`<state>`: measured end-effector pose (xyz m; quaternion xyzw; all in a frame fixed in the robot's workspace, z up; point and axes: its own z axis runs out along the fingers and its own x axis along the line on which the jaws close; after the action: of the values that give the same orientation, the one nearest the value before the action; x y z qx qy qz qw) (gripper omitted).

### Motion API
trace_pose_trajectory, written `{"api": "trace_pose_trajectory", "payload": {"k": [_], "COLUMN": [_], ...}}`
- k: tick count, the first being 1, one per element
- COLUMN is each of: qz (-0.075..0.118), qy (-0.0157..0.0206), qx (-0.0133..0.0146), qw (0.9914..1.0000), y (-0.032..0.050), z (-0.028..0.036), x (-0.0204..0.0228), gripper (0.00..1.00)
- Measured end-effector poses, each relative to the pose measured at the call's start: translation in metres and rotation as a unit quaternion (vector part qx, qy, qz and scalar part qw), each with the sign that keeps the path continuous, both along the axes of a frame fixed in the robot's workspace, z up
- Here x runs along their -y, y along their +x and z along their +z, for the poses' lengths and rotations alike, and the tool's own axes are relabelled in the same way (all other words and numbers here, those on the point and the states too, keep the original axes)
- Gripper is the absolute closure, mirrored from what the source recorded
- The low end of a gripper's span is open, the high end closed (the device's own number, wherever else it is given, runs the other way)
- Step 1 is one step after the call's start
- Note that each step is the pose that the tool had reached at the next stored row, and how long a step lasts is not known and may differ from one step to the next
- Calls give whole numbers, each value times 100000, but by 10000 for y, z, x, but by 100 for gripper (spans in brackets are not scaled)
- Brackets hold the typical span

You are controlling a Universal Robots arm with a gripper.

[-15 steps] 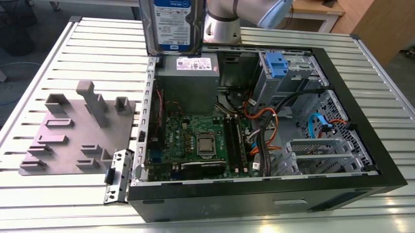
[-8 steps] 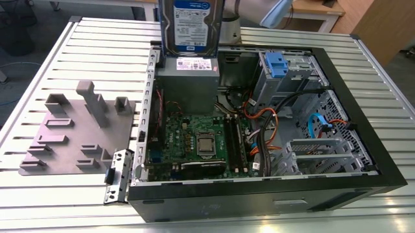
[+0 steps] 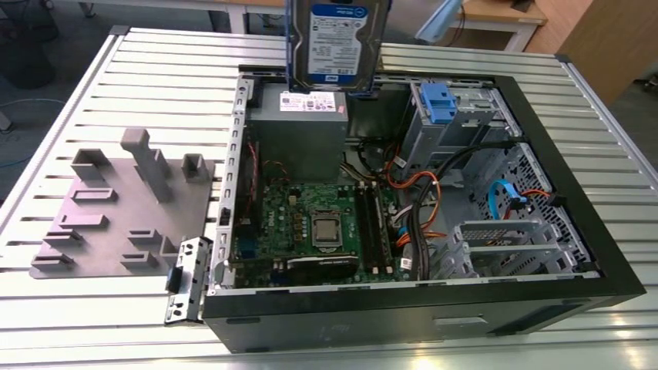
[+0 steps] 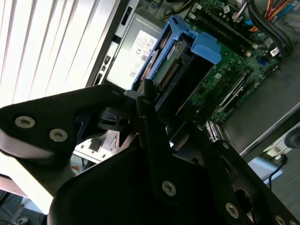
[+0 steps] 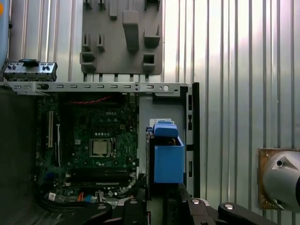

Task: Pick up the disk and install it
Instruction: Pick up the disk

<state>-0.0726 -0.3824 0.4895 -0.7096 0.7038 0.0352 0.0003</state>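
Heads up, your jaws are gripping the disk (image 3: 337, 42) above the open computer case (image 3: 411, 312), so coming down crooked could snag the cables (image 3: 427, 187).

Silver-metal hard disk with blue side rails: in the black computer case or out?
Out. The disk hangs upright above the open case, held in the gripper.
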Motion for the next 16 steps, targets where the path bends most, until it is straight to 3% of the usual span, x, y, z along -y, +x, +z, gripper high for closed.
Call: {"api": "trace_pose_trajectory", "payload": {"k": [9, 16], "qz": [4, -3], "qy": [-8, 1], "qx": [-8, -4], "qw": [100000, 100000], "y": [382, 416], "z": [-7, -9], "x": [0, 0], "gripper": [65, 65]}}
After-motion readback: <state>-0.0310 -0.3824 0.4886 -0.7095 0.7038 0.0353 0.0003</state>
